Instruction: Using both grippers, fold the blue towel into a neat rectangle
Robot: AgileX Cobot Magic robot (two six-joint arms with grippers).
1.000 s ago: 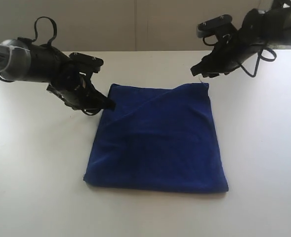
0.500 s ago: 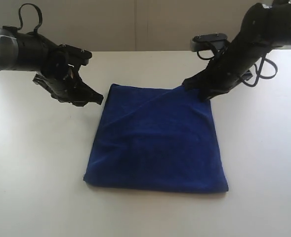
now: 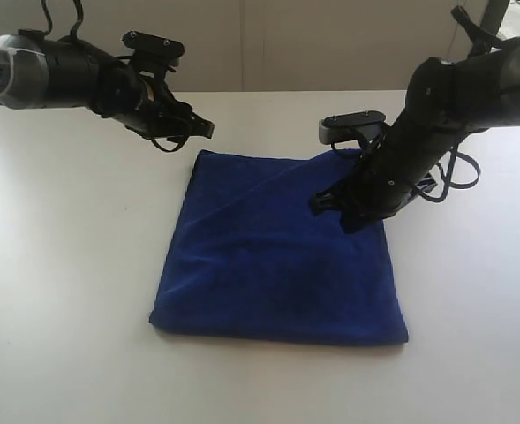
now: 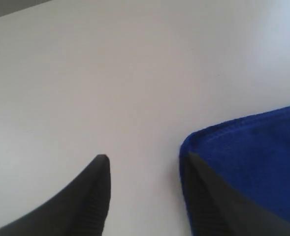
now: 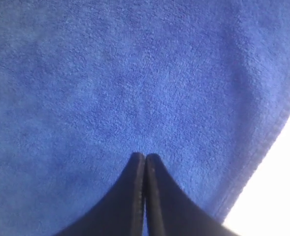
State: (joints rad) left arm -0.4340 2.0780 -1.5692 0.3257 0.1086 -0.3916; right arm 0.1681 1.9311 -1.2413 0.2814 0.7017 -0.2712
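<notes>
One blue towel (image 3: 277, 256); two tools: left tool (image 3: 198, 129), right tool (image 3: 335, 208); one table (image 3: 65, 291).

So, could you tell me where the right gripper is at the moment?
In the exterior view the right gripper is on the right, over the blue towel near its top right corner, jaws shut.
</notes>
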